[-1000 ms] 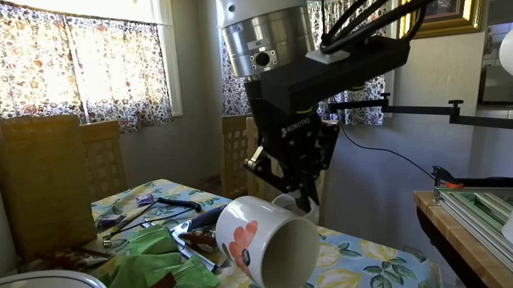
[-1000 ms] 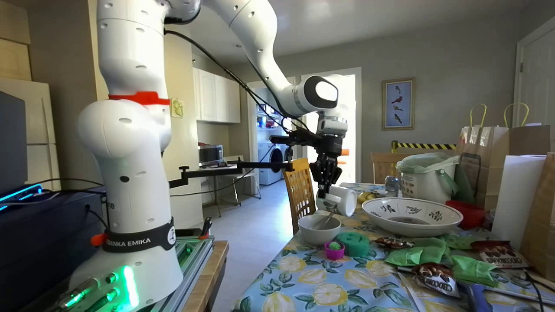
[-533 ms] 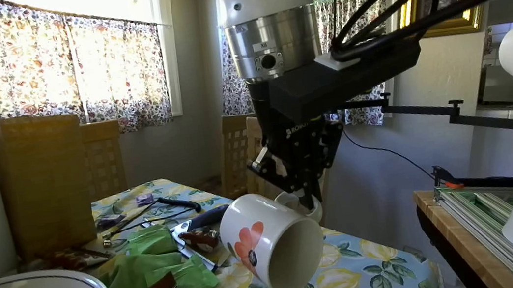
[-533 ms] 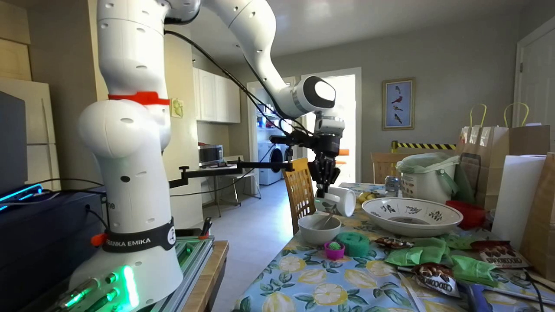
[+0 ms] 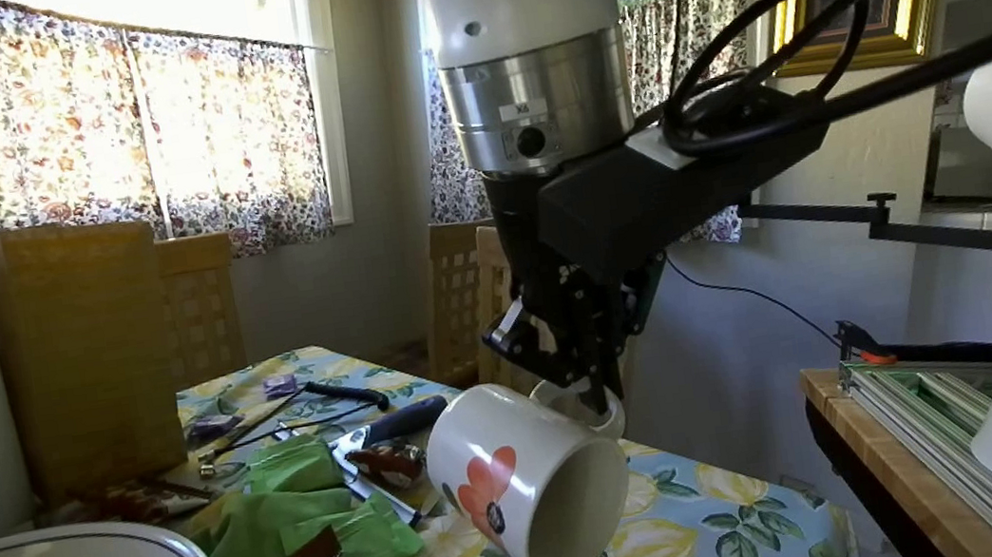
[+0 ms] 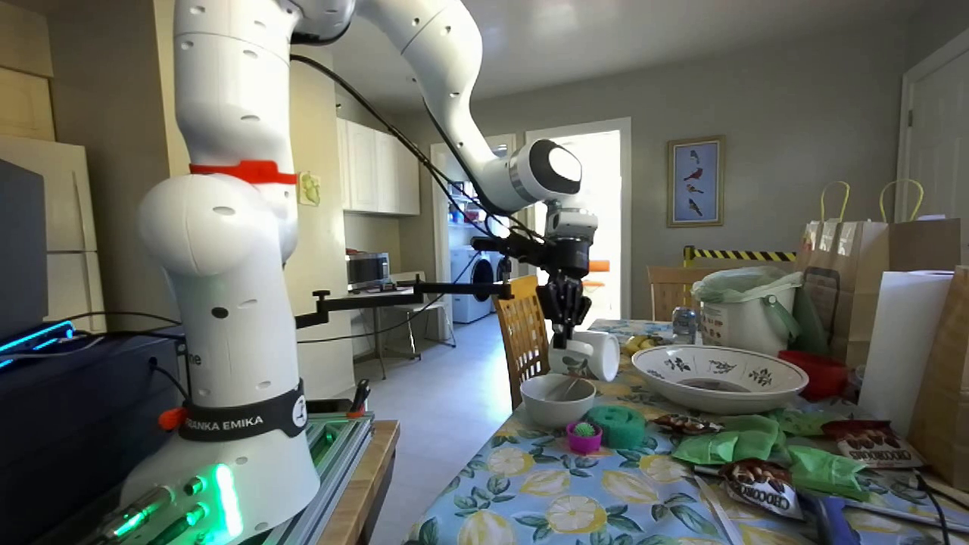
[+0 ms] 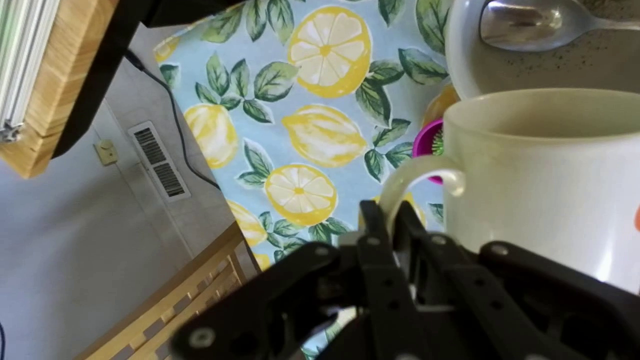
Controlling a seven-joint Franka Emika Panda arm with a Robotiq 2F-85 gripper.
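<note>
A white mug (image 5: 469,435) with a coral flower on its side is held tilted in the air, its mouth angled downward. In the wrist view my gripper (image 7: 389,212) is shut on the mug's curved handle (image 7: 400,182), one finger on each side of it. Below the mug stands a white bowl (image 6: 559,409); in an exterior view the mug hangs just above its rim. Inside the bowl lie a metal spoon (image 7: 535,25) and dark specks. The mug hides part of the bowl in the wrist view, and its inside bottom is not visible.
Beside the bowl sit a magenta cup (image 6: 584,439) with a green spiky top and a green sponge (image 6: 617,426). A large patterned bowl (image 6: 719,401), green packets (image 6: 746,439) and snack wrappers (image 6: 759,488) spread over the table. A wooden chair (image 6: 524,325) stands behind the bowl.
The wrist has tilted further, and the mug has shifted a little, rightward in an exterior view, with its mouth slightly lower. The handle has stayed in the gripper; the bowl has not moved.
</note>
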